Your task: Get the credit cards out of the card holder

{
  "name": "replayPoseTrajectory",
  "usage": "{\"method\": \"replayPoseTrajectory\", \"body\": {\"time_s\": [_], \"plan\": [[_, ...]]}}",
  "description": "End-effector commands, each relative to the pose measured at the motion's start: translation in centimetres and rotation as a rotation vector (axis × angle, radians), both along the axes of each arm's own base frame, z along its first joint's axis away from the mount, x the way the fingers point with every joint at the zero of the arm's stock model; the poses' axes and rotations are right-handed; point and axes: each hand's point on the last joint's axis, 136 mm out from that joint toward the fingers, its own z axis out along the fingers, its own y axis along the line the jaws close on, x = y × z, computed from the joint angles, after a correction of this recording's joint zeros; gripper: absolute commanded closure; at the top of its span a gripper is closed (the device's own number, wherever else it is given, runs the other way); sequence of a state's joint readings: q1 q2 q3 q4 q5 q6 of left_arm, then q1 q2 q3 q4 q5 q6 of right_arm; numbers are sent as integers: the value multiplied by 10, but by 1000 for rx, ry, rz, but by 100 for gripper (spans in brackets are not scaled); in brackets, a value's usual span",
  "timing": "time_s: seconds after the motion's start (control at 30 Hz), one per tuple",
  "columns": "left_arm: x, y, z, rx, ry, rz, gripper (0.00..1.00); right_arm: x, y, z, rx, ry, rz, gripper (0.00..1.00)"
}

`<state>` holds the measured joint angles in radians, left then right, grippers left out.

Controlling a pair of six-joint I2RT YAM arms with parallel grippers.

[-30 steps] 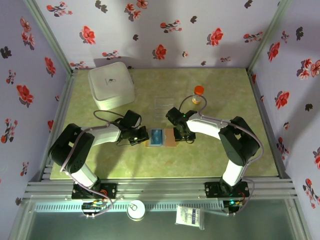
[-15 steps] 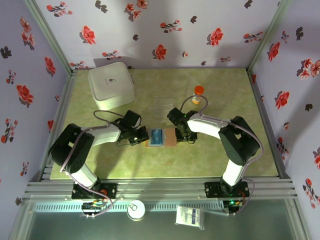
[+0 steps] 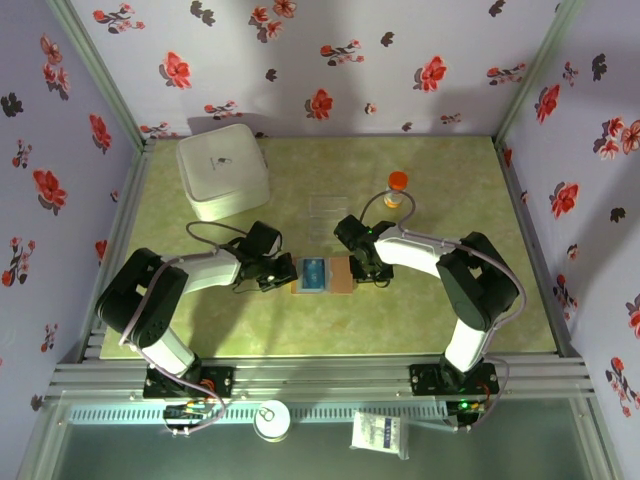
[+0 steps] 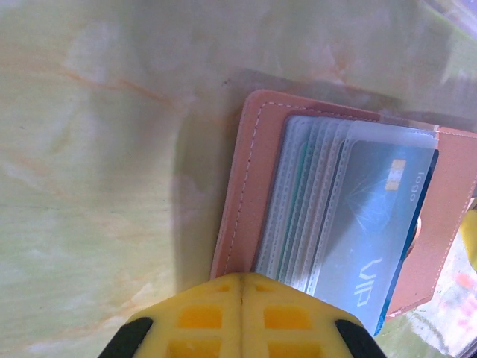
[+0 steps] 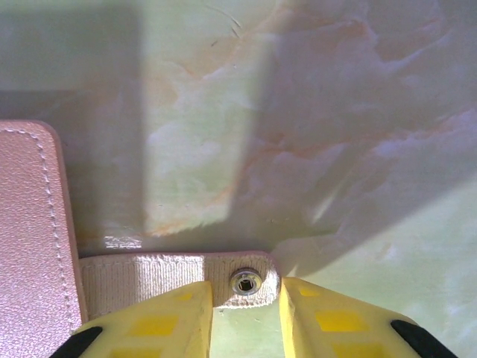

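We see the right gripper [image 5: 246, 309] low in the frame, its two yellow fingers [image 5: 168, 317] standing a little apart with bare green showing in the gap. Just past their tips lies a pale ribbed strap [image 5: 149, 280], and its metal snap [image 5: 245, 281] sits between the tips. At the left edge is the stitched tan card holder [image 5: 30, 224], touching the strap. Everything rests on a green marbled table [image 5: 335, 112] crossed by shadows.
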<state>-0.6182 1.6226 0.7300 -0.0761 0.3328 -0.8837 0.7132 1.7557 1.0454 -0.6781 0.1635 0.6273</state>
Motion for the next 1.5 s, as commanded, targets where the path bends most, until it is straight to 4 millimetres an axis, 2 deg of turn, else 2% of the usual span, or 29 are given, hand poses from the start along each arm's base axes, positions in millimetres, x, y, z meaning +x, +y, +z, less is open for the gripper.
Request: {"method": "replayPoseTrajectory", "body": {"time_s": [0.0,0.27,0.4,0.67,1.07,1.23,1.47], "plan": [[-25,27,-26,119,87,4,100,-9,-25,-13,-106,50,-14,72],[-26,32,-27,135,92,15,100,-9,-28,-12,-124,55,-12,72],[-20,22,-16,96,76,10,100,-7,-19,-8,-83,55,-10,70],[-10,8,17,21,22,2,100,0,-3,25,19,3,11,64],[2,0,44,-14,-31,-2,100,1,8,69,98,-49,20,62],[6,-7,49,-34,-38,-14,100,4,29,83,197,-70,25,62],[11,-18,50,-69,-38,-30,100,4,86,85,413,-41,59,62]]}}
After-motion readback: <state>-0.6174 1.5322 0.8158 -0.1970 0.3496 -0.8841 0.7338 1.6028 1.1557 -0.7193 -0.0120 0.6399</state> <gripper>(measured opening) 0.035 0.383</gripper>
